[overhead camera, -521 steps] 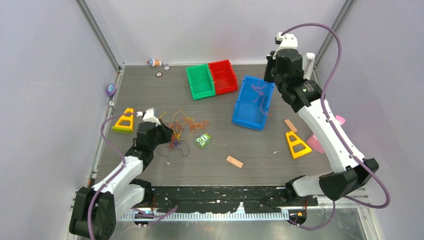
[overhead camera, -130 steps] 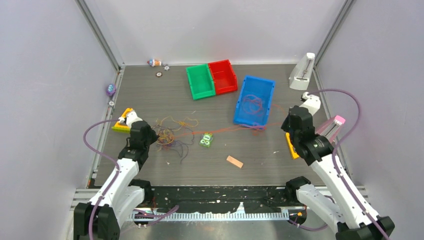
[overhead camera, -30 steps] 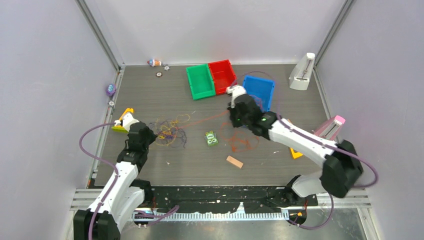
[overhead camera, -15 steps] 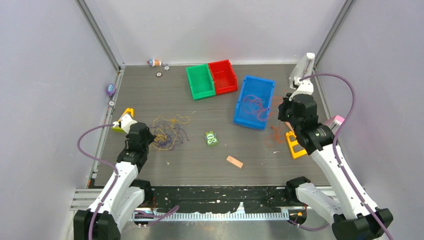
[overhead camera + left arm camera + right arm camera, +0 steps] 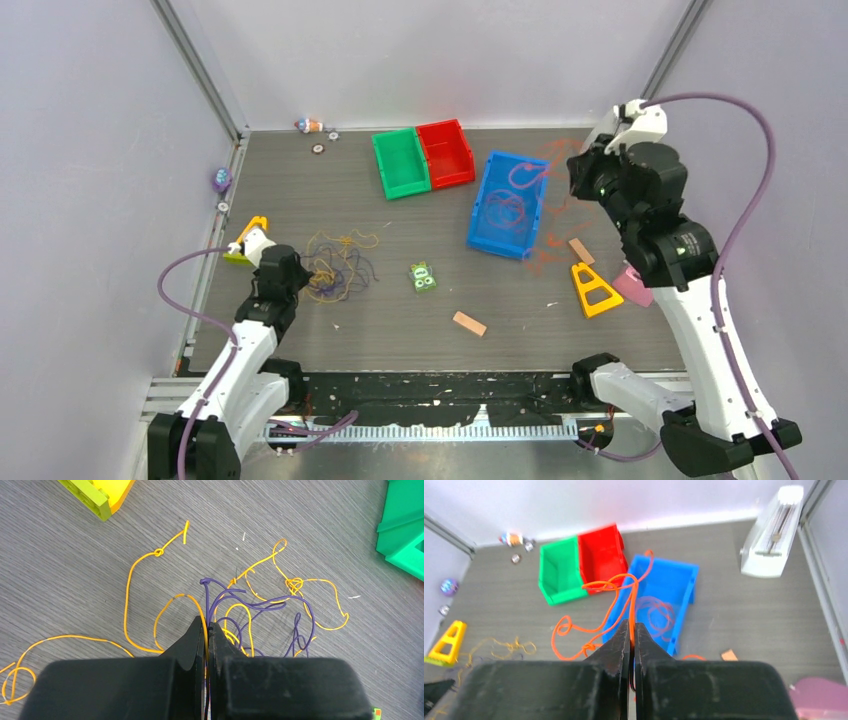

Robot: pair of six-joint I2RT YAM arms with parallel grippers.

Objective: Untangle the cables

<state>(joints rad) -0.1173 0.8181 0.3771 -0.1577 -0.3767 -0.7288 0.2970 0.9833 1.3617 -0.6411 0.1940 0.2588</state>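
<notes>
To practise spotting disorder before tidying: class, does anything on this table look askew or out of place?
The blue bin sits skewed, unlike the green bin and red bin set side by side. Orange-red wire lies partly inside it, partly hangs in the air beside it.

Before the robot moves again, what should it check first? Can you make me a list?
1. Grip of the left gripper on the yellow and purple cables: ok, shut on them.
2. Grip of the right gripper on the orange cable: ok, shut on it.
3. Orange cable clear of the yellow and purple cables: ok, the top view shows a gap.
4. Orange cable wholly over the blue bin: not ok, loops hang outside it.
5. Yellow and purple strands separated: not ok, tangled together.
</notes>
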